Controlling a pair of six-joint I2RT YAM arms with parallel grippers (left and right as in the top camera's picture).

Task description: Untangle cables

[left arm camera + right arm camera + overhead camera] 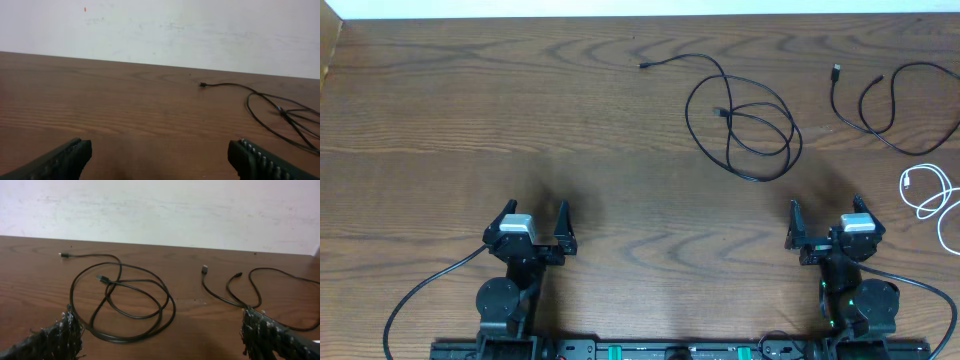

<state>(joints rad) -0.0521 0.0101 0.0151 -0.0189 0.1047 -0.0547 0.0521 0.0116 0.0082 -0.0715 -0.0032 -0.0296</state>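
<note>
A looped black cable, a second black cable and a coiled white cable lie on a brown wooden table before a pale wall. The left gripper and right gripper are spread wide, holding nothing.

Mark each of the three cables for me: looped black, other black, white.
looped black cable (729, 115), overhead view, where its strands cross.
other black cable (836, 71), overhead view, its plug end.
white cable (907, 181), overhead view, left end of coil.
</note>
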